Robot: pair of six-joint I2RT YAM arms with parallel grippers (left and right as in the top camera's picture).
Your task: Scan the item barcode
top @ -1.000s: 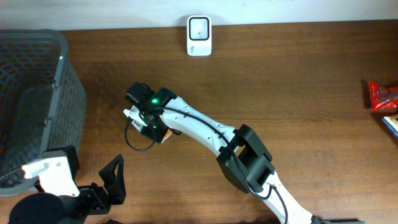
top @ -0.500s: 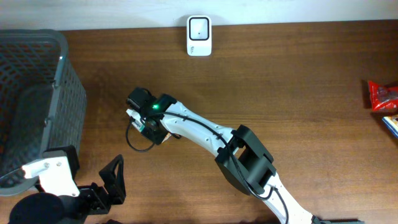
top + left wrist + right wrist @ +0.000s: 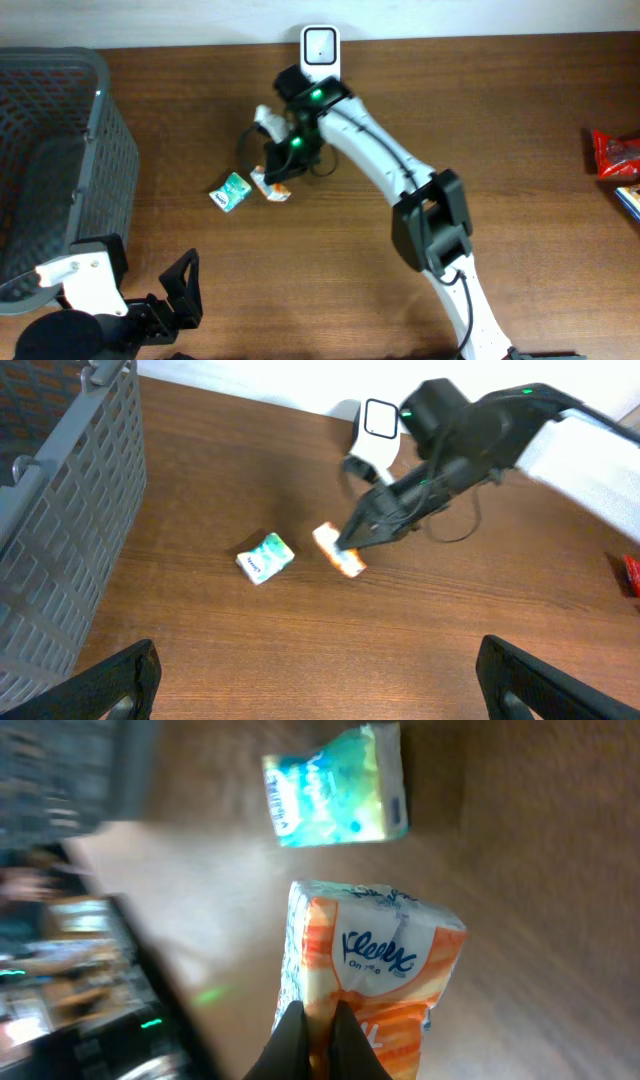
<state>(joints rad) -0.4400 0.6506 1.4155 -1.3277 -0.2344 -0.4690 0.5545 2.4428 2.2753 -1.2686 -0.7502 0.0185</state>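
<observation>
— How's the right claw (image 3: 318, 1026)?
— Clenched on the orange Kleenex pack (image 3: 375, 970), pinching its edge! A green pack (image 3: 335, 785) lies just beyond it on the tabletop (image 3: 490, 840).
— And the left claw (image 3: 320, 685)?
— Spread wide, grasping nothing.

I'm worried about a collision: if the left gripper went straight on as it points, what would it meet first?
Likely bare table, then the green pack. The orange pack in the right gripper lies just beyond. Depth is unclear.
</observation>
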